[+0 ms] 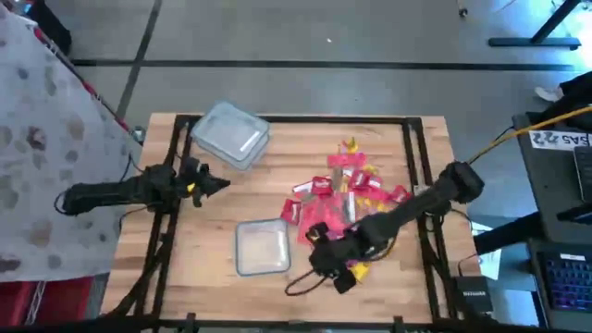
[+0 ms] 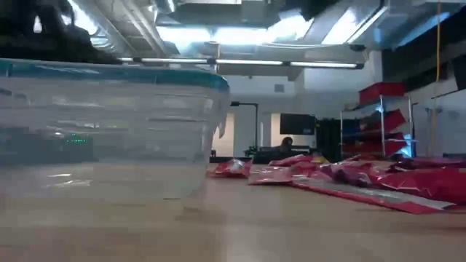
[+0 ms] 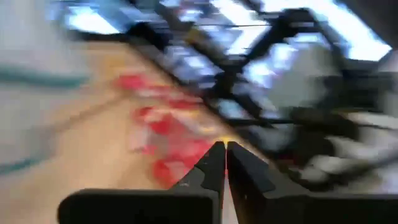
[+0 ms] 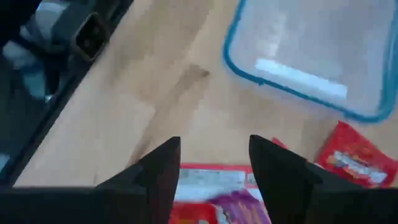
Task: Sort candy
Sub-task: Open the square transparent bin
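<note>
At lower centre of the high view, the right gripper (image 1: pixel 326 262) gapes empty beside the clear rectangular plastic tub (image 1: pixel 262 247); its wrist view shows flat red candy packets (image 4: pixel 354 155) beneath.

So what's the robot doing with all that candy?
It's sorting it. The candy lies in a heap on the wooden table, and both clear tubs, one near the heap and one farther back, look empty. The right gripper hangs open over the heap's edge, holding nothing. The left gripper is moving, shut, at the table's left side.
</note>
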You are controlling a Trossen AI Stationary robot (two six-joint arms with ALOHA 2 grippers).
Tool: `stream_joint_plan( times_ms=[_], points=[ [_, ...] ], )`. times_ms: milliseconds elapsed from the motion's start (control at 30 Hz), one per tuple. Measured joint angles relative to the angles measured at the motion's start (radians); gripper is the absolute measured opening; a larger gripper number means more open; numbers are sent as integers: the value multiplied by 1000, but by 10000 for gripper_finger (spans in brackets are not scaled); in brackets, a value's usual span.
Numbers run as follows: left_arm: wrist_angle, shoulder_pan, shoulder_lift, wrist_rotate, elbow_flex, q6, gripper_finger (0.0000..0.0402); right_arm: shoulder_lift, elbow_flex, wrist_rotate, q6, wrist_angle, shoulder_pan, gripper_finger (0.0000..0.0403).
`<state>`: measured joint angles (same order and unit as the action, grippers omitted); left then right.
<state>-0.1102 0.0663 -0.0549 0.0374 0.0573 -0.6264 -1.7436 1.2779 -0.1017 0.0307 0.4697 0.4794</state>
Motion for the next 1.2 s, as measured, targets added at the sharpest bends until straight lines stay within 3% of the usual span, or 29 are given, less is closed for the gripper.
stream_joint_plan(
  times_ms=[167, 267, 467, 633, 833, 1000, 1200],
  points=[
    [-62, -112, -85, -110, 96, 155, 0, -3, -66, -119, 19, -167, -93, 179],
    [-59, -203, -211, -176, 175, 223, 0, -10, -66, -118, 19, -277, -169, 179],
    [-58, -390, -586, -251, 311, 213, 0, -24, -64, 26, 1, -434, -301, 179],
    [3, -566, -862, -251, 426, 121, 0, -123, -65, 152, -41, -481, -315, 179],
    [207, -731, -1119, -433, 603, 54, 0, -222, -3, 139, -64, -459, -290, 179],
    [250, -741, -1294, -450, 627, 19, 0, -225, 55, 101, -46, -306, -280, 179],
    [314, -730, -1342, -563, 634, -48, 0, -223, 120, 91, -9, -121, -207, 179]
  ],
)
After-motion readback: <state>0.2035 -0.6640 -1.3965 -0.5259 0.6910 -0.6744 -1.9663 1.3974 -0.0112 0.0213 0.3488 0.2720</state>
